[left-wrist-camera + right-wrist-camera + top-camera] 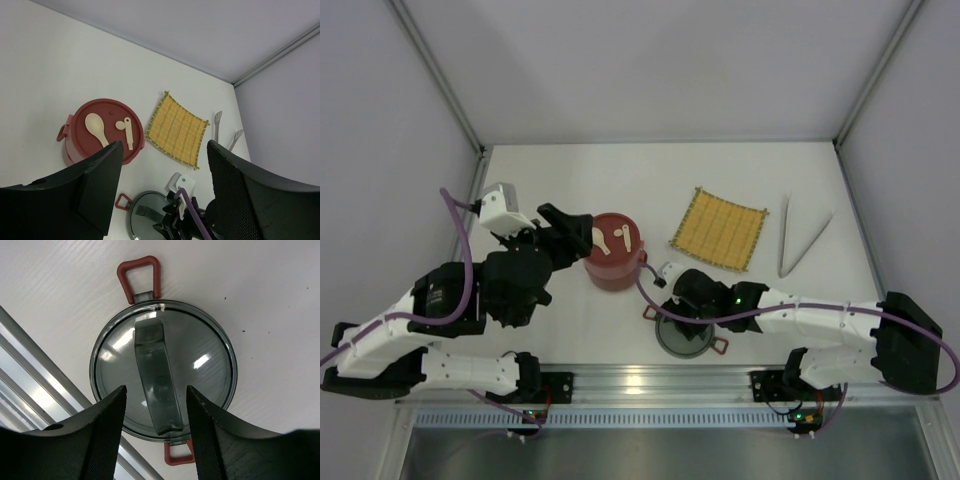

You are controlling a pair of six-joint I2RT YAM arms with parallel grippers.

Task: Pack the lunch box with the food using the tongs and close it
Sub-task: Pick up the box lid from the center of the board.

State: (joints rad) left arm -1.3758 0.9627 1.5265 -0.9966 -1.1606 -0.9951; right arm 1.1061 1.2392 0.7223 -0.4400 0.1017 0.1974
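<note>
Straddling the handle (154, 365) of the grey domed lid (205, 365) near the table's (570, 180) front edge with the right gripper (156, 392) spread and unclamped, holding the left gripper (164, 150) open and empty beside the red-lidded tiffin tier (613, 262), apparently not yet packing, with the tongs (800, 240) lying by the right edge.

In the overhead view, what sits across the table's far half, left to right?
Round dark-red lidded lunch box → yellow woven square mat → slender silver-white V-shaped tongs.

Grey lid (678, 345) partly under right pincer (685, 316)
</note>
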